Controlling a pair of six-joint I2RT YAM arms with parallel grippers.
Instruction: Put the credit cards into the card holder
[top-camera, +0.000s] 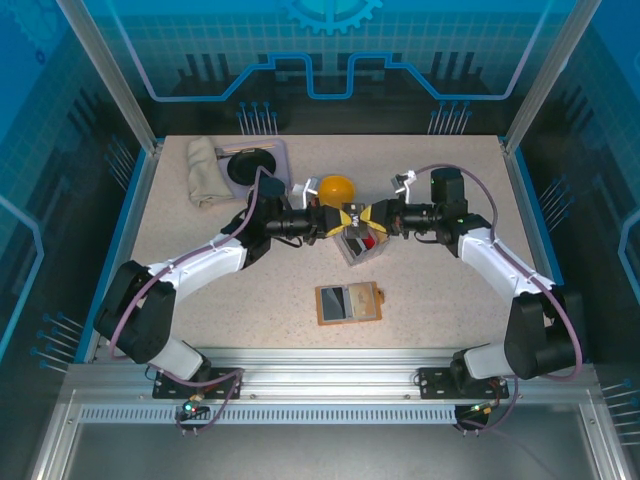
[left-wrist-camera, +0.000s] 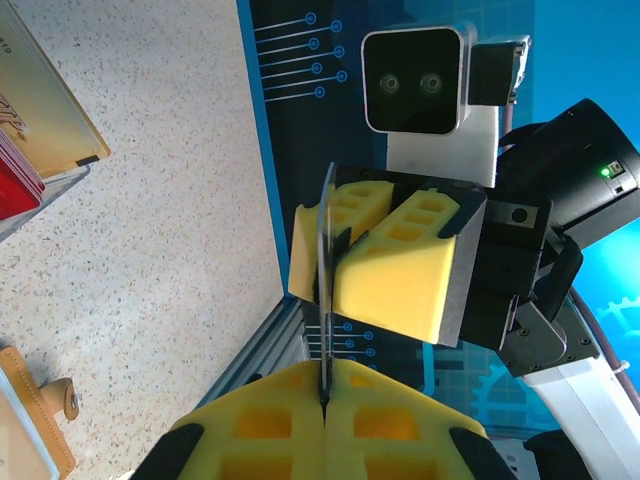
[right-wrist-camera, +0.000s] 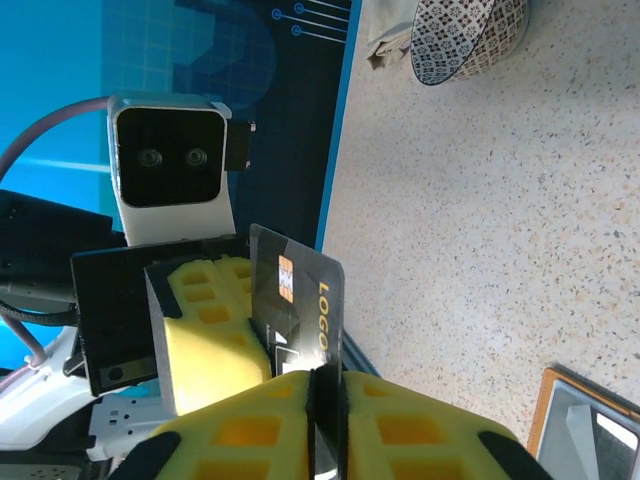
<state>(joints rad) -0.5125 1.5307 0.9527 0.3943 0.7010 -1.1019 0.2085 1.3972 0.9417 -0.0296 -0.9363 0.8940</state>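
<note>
Black card (right-wrist-camera: 300, 310), chip and "LOGO" print, upright on edge, raised at frame centre; red card (top-camera: 368, 240) and yellow card (left-wrist-camera: 45, 100) standing just below; tan card holder (top-camera: 349, 303) open flat, lower centre.

The right gripper (right-wrist-camera: 325, 405) has its two yellow foam-padded fingers closing at the bottom edge of the view, around the near edge of a thin black plastic credit card (right-wrist-camera: 305, 300) that bears a gold chip and the word LOGO. The card's far end meets the yellow-padded left gripper (right-wrist-camera: 255, 335), below a white-and-black camera block (right-wrist-camera: 170, 170). On the speckled beige table (right-wrist-camera: 480, 230), a black-and-white patterned bowl (right-wrist-camera: 468, 35) sits at the top and a tan-orange leather card holder (right-wrist-camera: 541, 410) lies at the lower right.
</note>
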